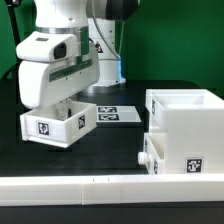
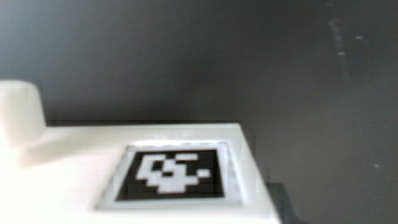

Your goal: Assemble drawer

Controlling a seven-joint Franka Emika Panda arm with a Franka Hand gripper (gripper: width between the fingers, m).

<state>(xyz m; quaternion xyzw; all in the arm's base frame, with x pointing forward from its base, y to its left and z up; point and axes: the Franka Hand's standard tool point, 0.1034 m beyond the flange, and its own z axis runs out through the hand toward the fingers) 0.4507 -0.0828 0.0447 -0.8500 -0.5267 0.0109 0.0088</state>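
One white drawer tray (image 1: 58,126) with square tags on its walls is held just above the black table at the exterior view's left. My gripper (image 1: 63,104) reaches down into it from above and appears shut on its wall; the fingertips are hidden. In the wrist view the tray's tagged face (image 2: 173,172) fills the near part, with its round knob (image 2: 16,118) at the side and a dark finger (image 2: 276,203) against the wall edge. The white open-fronted casing (image 1: 186,128) stands at the exterior view's right, with a second tray (image 1: 151,156) low in its front.
The marker board (image 1: 112,115) lies flat on the table between the tray and the casing. A long low white border wall (image 1: 100,188) runs along the front. The arm's base (image 1: 105,50) stands behind the tray.
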